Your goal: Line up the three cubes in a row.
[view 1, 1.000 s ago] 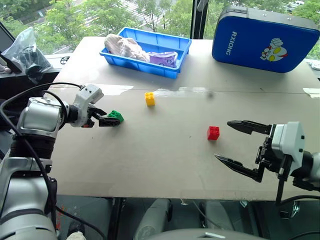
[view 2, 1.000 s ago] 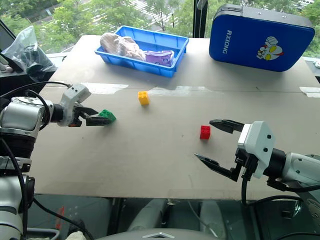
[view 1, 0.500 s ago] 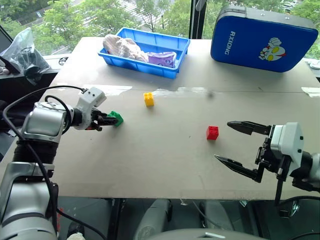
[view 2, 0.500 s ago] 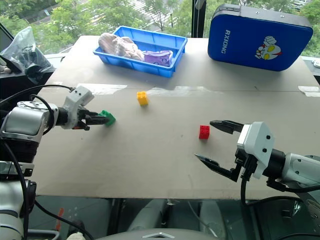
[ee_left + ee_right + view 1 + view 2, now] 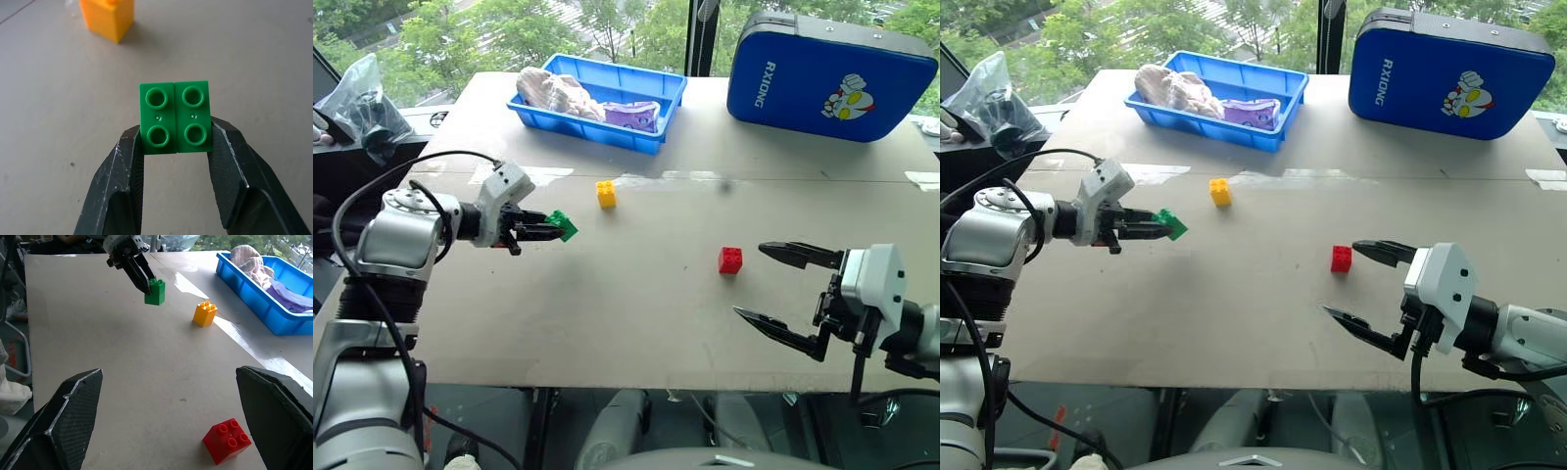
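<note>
Lifted since a second ago, green cube point(image 5: 562, 225) now sits clamped between my left gripper's point(image 5: 551, 227) closed fingers above the table point(image 5: 636, 313), yellow cube point(image 5: 605, 193) just ahead of it, red cube point(image 5: 730, 259) beside my right gripper point(image 5: 771, 284), jaws wide and empty.

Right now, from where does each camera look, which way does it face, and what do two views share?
Left and right eye views: from the head, forward and down over the table; both arms show.
Left wrist view: along the left gripper, shut on the green cube; yellow cube beyond.
Right wrist view: between the open right gripper fingers, toward the red cube.
Shared: both wrist views show the green and yellow cubes.
</note>
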Action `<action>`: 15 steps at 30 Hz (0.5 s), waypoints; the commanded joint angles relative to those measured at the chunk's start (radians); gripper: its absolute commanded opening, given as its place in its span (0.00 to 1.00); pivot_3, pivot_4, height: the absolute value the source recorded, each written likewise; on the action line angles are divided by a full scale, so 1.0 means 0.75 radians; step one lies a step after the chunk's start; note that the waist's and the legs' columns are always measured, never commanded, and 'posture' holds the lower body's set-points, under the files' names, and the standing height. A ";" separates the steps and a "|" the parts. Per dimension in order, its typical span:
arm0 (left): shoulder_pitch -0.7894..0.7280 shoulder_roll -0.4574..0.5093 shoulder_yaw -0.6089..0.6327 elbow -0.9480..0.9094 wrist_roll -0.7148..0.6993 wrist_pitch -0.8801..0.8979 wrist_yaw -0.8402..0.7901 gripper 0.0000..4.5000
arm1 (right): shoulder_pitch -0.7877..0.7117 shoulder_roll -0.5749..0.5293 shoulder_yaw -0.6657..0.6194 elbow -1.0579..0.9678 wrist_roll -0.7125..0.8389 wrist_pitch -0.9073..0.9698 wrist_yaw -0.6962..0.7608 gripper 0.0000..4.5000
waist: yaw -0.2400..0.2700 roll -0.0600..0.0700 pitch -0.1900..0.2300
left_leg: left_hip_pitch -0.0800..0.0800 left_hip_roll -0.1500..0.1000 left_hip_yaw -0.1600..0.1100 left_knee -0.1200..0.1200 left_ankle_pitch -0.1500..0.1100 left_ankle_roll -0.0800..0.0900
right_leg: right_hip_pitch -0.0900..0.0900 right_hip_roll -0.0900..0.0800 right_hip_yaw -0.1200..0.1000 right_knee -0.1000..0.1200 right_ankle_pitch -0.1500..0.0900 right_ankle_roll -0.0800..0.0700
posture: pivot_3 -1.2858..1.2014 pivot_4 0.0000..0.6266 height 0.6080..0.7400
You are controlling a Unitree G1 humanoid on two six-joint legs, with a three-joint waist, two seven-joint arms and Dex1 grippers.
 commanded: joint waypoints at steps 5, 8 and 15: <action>-0.113 -0.171 -0.194 -0.107 0.102 -0.244 -0.046 0.28 | 0.103 -0.013 -0.091 -0.054 -0.053 -0.047 -0.005 1.00 | 0.019 0.000 0.000 | 0.000 0.000 0.000 0.000 0.000 0.000 | 0.000 0.002 -0.001 0.000 0.000 0.000 | 0.52 0.24 1.00; -0.202 -0.249 -0.314 -0.115 0.170 -0.224 -0.074 0.28 | 0.175 -0.017 -0.138 -0.048 -0.079 -0.061 0.025 1.00 | 0.025 -0.001 0.000 | -0.003 -0.001 -0.001 0.002 0.000 0.000 | 0.000 0.005 -0.003 0.000 0.000 0.000 | 0.52 0.24 1.00; -0.288 -0.335 -0.457 -0.022 0.289 -0.316 -0.112 0.28 | 0.279 -0.022 -0.188 -0.020 -0.144 -0.115 0.103 1.00 | 0.010 0.000 -0.001 | 0.000 -0.001 0.002 0.002 0.000 0.000 | 0.000 0.006 -0.001 0.002 0.000 0.000 | 0.52 0.24 1.00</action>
